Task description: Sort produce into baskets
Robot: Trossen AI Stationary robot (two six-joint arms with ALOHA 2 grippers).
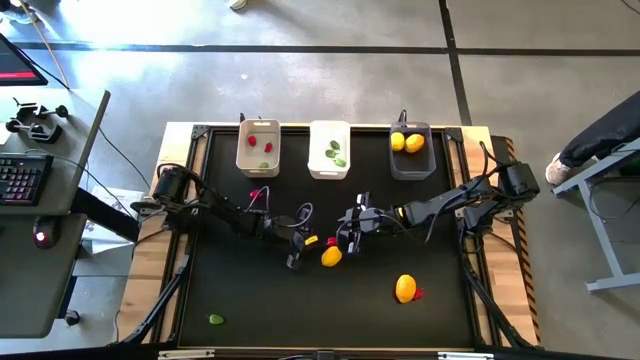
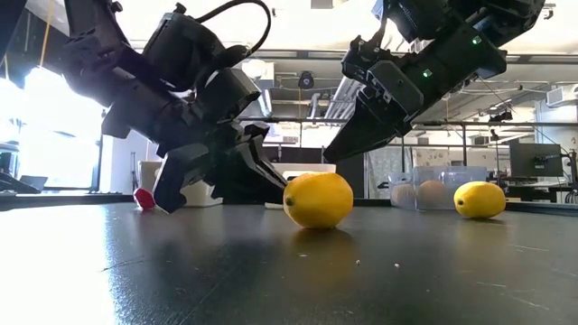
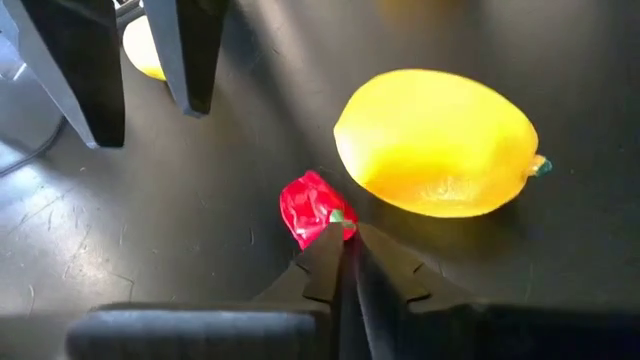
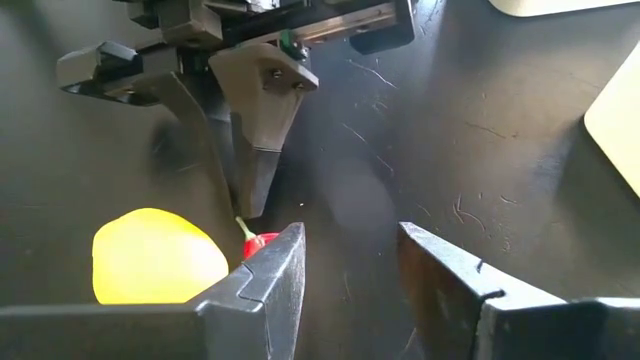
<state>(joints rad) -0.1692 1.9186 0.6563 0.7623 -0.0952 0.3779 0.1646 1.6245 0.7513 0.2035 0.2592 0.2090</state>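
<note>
A small red piece [image 1: 312,241] with a green stem lies mid-table beside a yellow lemon [image 1: 331,256]. My left gripper [image 1: 299,250] is shut at the red piece [image 3: 310,210], fingers pointing down. My right gripper [image 1: 350,236] is open and empty. It hangs just above the table on the far right side of the lemon [image 4: 155,265], and its fingers [image 3: 190,50] show in the left wrist view. The beige basket [image 1: 258,160] holds red pieces and a green one, the white basket [image 1: 329,165] green pieces, and the dark grey basket [image 1: 411,165] two lemons. My left gripper has the red piece's green stem [image 3: 341,216] at the free ends of its two shut fingers [image 4: 256,185]. The fingers come slanting down from the table's left. The red body [image 2: 144,199] sticks out beyond the fingertips, low at the table top. I cannot tell whether it is lifted.
A second lemon [image 1: 405,288] with a red piece [image 1: 418,293] beside it lies near the front right. A green piece [image 1: 216,320] lies at the front left. The three baskets stand in a row along the far edge. There is a red piece on the black table between the beige basket and the left arm.
</note>
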